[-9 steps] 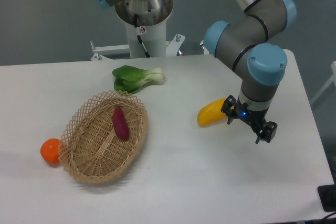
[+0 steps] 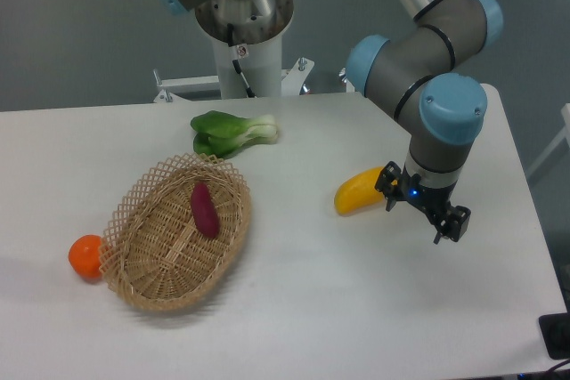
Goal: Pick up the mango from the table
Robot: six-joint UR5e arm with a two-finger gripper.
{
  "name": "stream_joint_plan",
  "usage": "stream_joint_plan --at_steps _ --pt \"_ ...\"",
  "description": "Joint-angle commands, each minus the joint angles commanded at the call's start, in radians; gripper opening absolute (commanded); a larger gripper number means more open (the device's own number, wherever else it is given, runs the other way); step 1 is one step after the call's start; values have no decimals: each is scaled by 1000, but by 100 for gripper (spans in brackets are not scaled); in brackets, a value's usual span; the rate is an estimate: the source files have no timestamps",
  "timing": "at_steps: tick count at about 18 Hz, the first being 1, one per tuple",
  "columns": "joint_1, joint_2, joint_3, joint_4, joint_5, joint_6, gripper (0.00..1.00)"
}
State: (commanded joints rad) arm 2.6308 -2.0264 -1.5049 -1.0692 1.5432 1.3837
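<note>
- Gripper: black two-finger unit pointing down at the table, near the right edge. One finger sits by the orange end of the mango; the other finger stands off toward the front right. The fingers are spread wide, with nothing held between them.
- Arm: grey links with light blue joint caps, reaching in from the back right and bending down to the gripper. A small blue light shows on the wrist just above the fingers.
- Mango: yellow, elongated and slightly curved, lying flat on the table right of centre. Its right end shades to orange and is partly covered by the gripper's near finger; whether the finger touches it cannot be told.
- Table: white, flat top with a rounded back right corner.
- Green leafy vegetable: dark green leaves with a pale stalk end pointing right, lying near the back edge, well apart from the mango.
- Wicker basket: oval, open-weave, light tan, resting on the left half of the table toward the front.
- Purple vegetable: dark, oblong, lying inside the basket toward its back right side.
- Orange fruit: round, on the table just beside the basket's left rim, near the left edge.
- Robot base column: white and grey, standing behind the back edge.
</note>
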Motion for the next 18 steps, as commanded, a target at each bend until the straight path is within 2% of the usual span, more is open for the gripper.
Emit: stream_joint_plan --at_steps 10,18 --pt "-8 17 -32 -12 3 -8 100" --pt "-12 63 -162 47 -2 24 100"
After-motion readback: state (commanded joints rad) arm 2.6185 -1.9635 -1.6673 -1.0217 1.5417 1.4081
